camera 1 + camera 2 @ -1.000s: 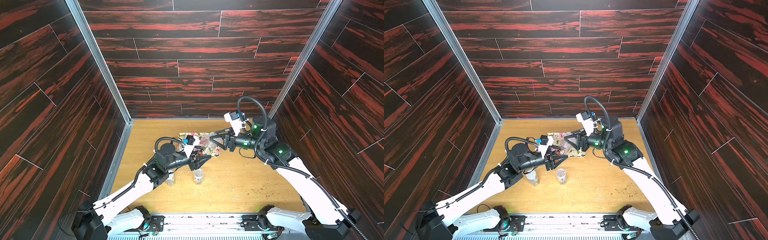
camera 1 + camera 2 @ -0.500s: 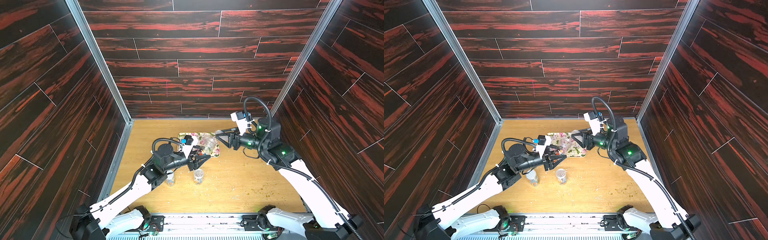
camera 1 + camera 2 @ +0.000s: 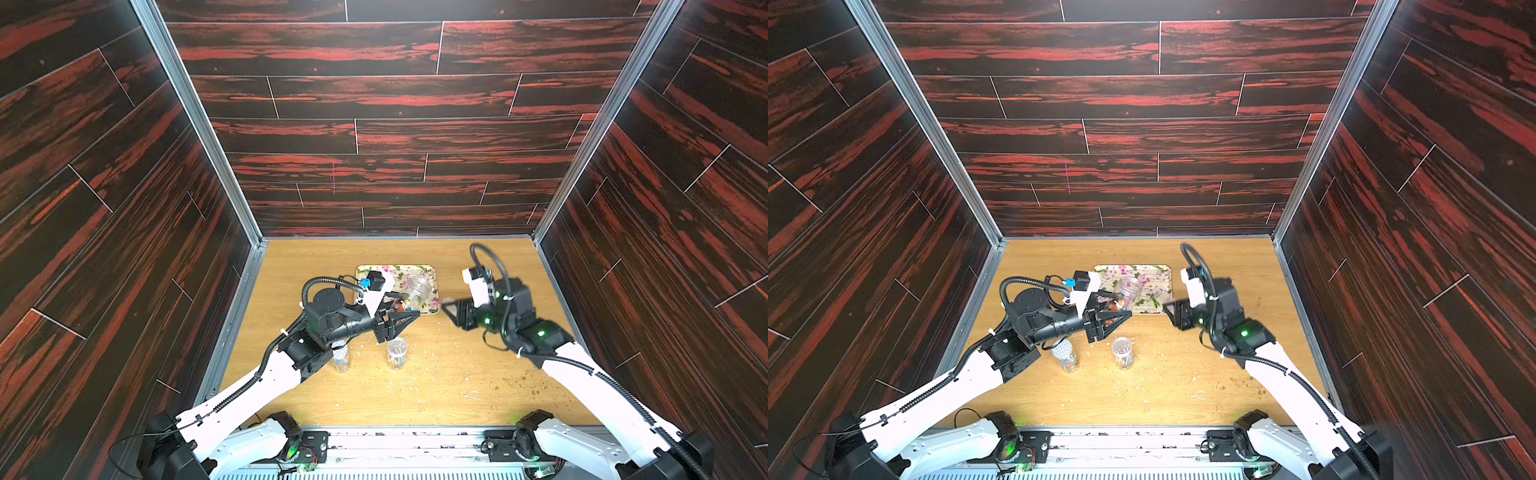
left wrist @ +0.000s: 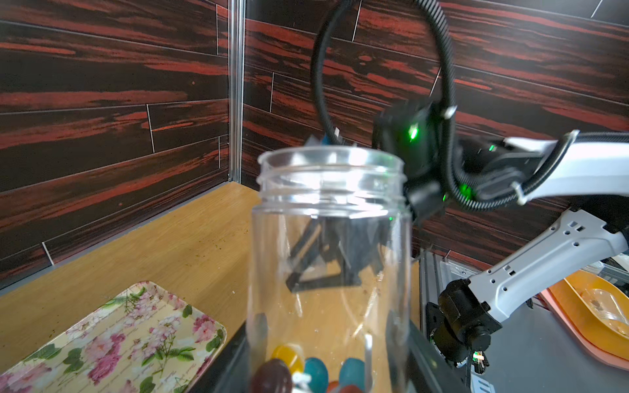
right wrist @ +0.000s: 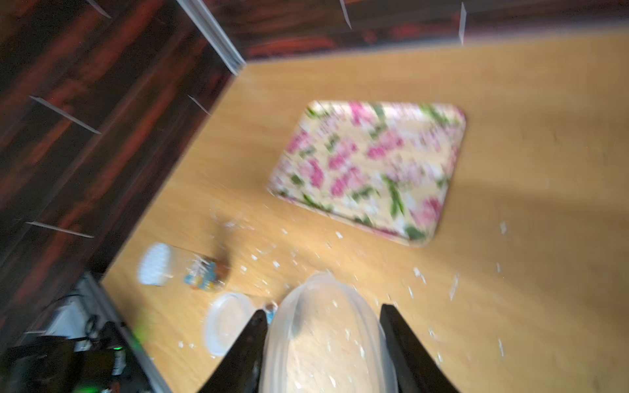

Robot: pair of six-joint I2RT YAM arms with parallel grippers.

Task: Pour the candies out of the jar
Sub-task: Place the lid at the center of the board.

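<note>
My left gripper (image 3: 397, 323) (image 3: 1109, 322) is shut on the base of a clear jar (image 3: 417, 290) (image 3: 1128, 289), held tilted above the near edge of the floral tray (image 3: 428, 274). In the left wrist view the jar (image 4: 328, 238) has an open mouth, and the candies (image 4: 315, 371) in yellow, blue, brown and red lie at its bottom between the jaws (image 4: 328, 367). My right gripper (image 3: 455, 309) (image 3: 1175, 311) hangs to the right of the jar, apart from it. In the blurred right wrist view its fingers (image 5: 323, 309) grip a clear round lid (image 5: 323, 347).
Two small jars stand on the wooden table in front of the left gripper: one white-capped (image 3: 340, 357), one clear (image 3: 397, 353). Pale crumbs are scattered over the table (image 3: 457, 374). The tray (image 5: 374, 163) holds nothing. Dark walls close in three sides.
My right gripper has drawn back to the right, away from the jar's mouth, with the lid in its fingers. The left gripper has stayed nearly still with the jar.
</note>
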